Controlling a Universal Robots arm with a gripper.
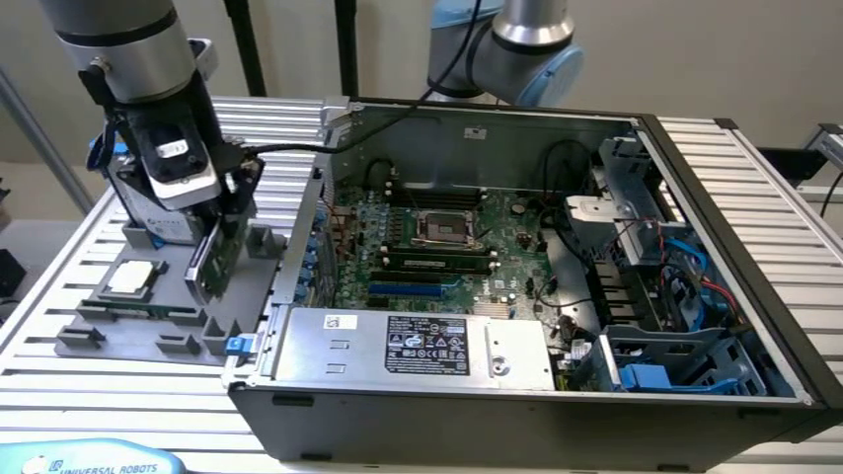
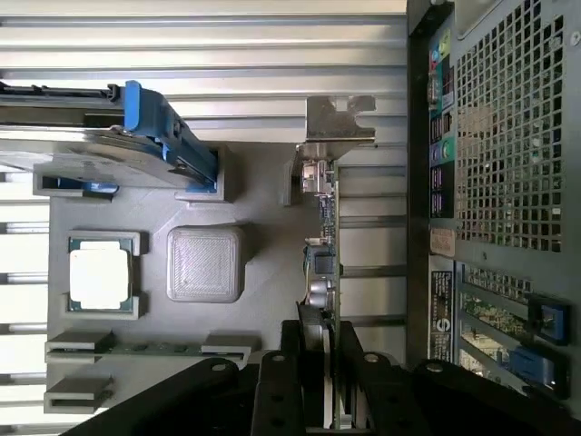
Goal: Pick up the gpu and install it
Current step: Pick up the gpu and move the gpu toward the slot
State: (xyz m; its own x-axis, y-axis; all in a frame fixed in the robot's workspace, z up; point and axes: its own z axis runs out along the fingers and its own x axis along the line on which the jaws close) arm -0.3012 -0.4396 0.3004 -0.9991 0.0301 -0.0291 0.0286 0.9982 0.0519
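The gripper [image 2: 325, 345] is clamped on the gpu [image 2: 325, 259], one finger on each face of the board, gripping the end away from the silver bracket [image 2: 338, 123]. The card stands on edge over the grey fixture tray [image 2: 154, 204], at the tray's side nearest the computer case [image 1: 527, 395]. Whether its lower edge has cleared its holder I cannot tell. From the exterior view it hangs slightly tilted rather than plumb.

Beside the card on the tray sit a raised square block [image 2: 204, 263], the CPU chip [image 2: 100, 277] in its pocket, a memory stick [image 2: 154, 347] and the hard drive with blue rails [image 2: 136, 127]. The tray rests on the slatted counter [image 2: 227, 54]. Beyond it the case lies open, with the motherboard [image 1: 435, 247], its blue expansion slot [image 1: 415, 289] and the power supply [image 1: 409, 341] exposed.

The main risk, as I judge it, is the grip itself: the hold is near one end, so the bracket's weight could swing the board between the fingers. A tilted card would meet the slot crookedly and jam, or scrape the contacts. The case wall stands close by (just beside the card in the wrist view), so a low sideways carry could catch the bracket on its rim. If the card is partly seated in its holder, a skewed pull could drag the tray.
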